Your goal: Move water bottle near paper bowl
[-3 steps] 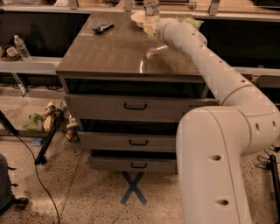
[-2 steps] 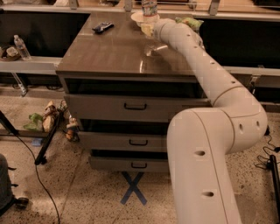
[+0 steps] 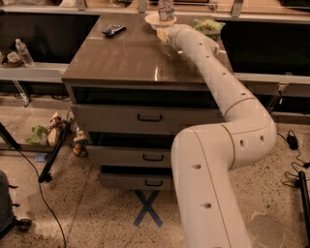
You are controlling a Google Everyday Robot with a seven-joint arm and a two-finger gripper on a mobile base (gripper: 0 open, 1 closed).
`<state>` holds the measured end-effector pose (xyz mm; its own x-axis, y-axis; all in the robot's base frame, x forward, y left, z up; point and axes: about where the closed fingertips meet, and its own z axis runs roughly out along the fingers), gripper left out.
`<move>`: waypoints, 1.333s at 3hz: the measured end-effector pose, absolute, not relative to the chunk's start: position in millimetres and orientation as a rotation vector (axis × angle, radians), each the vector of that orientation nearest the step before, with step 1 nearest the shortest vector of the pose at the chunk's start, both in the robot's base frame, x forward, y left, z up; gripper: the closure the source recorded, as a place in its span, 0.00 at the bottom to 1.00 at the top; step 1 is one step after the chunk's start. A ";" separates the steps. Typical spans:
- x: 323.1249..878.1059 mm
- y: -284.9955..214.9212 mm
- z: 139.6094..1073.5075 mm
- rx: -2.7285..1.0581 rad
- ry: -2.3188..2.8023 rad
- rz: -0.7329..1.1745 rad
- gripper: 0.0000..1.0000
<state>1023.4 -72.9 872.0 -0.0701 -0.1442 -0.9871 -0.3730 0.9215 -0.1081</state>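
1. The claw [image 3: 163, 35] is at the far edge of the counter [image 3: 131, 58], on the near side of the water bottle [image 3: 166, 8]. It has barely moved in the last second.
2. What changed is the arm's posture. The elbow and lower links have swung left across the foreground and now cover the right part of the drawers.
3. The water bottle stands upright at the far edge, its top cut off by the frame. It overlaps the right part of the paper bowl [image 3: 151, 19], in the same spot as a second ago. We cannot tell if it is touching the bowl or just behind it.
4. The claw is still closed and has not yet released, its end right against the bottle base.
5. Our read is that the bottle is already near the bowl, so placement looks essentially done. What remains is to release and back out.
6. The main risk is retreating while the claw still grips, or clipping the tall bottle and tipping it into the bowl.
7. The green snack bag [image 3: 209, 25] lies right of the claw and a dark remote-like object [image 3: 114, 30] lies left. Both are out of the way.
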 end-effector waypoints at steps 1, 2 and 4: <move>1032.6 -74.4 865.8 -0.379 1.646 0.191 1.00; 1035.3 -74.9 865.1 -0.370 1.645 0.190 1.00; 1041.6 -76.2 865.6 -0.345 1.630 0.171 0.53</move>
<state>1041.6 -76.2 865.6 -0.0568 -0.1200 -0.9911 -0.3232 0.9415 -0.0955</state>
